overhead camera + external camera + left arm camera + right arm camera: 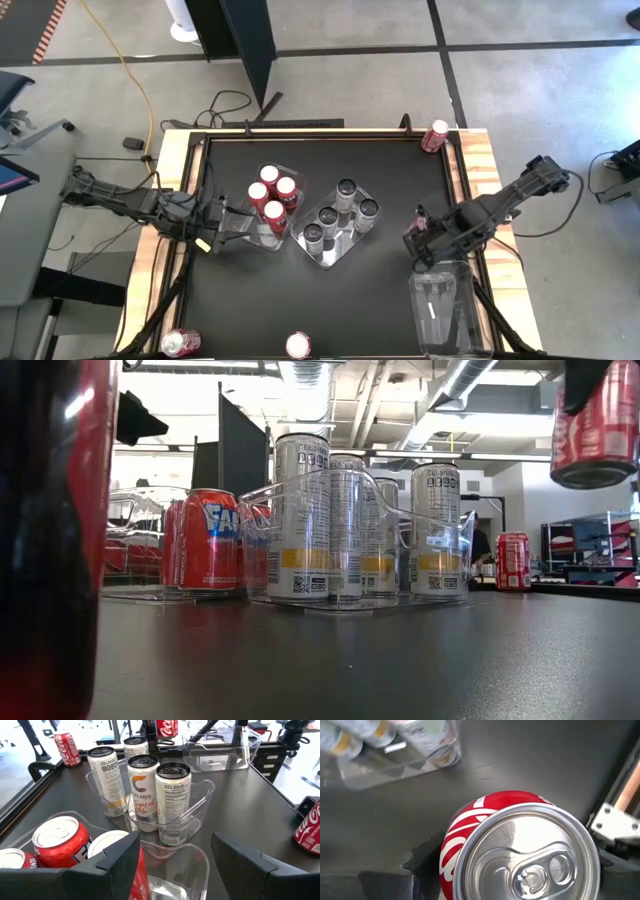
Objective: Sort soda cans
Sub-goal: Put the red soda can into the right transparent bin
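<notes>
On the right side of the black table [380, 290], the right gripper [418, 240] is clamped on a red cola can [520, 850], held off the surface; the low view shows that can hanging in the air at upper right, and the right wrist view looks down on its silver top, jaws dark on either side. Just beyond it toward the near right corner sits an empty clear tray [445, 310], close to the table's right rim. Mid-table, a clear tray of silver-grey cans [340, 222] holds four upright cans, set at a diagonal; touching-close on its left is a tray of red cans [270, 198], four upright. The left gripper [225, 228] hovers low at the near end of the red tray, fingers [120, 857] spread wide around nothing, one red can top just beside the finger in the left wrist view. Loose red cans stand at the edges: one at the far right corner [435, 135], one at the near left corner [180, 344], one mid near edge [298, 346]. Open black surface lies between the silver tray and the right gripper, and across the near half of the table; the far strip is also bare.
</notes>
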Controlling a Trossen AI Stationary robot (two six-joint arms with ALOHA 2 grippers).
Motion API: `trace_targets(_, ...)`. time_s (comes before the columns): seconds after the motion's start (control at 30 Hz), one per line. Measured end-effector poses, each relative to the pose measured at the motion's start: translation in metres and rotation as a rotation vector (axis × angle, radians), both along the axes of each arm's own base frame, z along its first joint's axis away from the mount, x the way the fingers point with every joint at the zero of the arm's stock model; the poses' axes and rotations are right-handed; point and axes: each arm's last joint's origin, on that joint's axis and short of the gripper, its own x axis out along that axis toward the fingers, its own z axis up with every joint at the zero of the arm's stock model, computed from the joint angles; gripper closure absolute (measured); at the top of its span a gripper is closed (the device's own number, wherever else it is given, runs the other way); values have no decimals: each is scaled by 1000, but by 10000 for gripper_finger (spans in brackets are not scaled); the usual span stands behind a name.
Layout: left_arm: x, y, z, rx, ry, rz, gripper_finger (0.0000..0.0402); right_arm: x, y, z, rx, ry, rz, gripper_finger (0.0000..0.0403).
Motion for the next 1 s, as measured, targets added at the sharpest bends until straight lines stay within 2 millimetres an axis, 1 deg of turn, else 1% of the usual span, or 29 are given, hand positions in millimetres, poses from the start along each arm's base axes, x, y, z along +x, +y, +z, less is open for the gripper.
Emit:
trace_targets(0.17, 0, 0, 0, -28, 0, 9, 162, -8, 13, 3, -6, 8, 134, 84)
trace_targets(0.47, 0, 1, 0, -89, -3, 52, 162, -25, 40, 25, 24, -51, 375, 84)
trace_targets(0.57, 0, 1, 0, -85, -9, 73, 162, -33, 48, 25, 29, -55, 427, 84)
trace_targets(0.7, 0, 2, 1, -120, -15, 99, 162, -36, 64, 16, 6, -18, 480, 84)
trace_targets(0.87, 0, 2, 1, -150, -26, 128, 162, -33, 89, -4, -24, 71, 518, 84)
trace_targets(1.0, 1, 3, 3, -158, -46, 135, 162, -29, 110, -24, -56, 153, 532, 84)
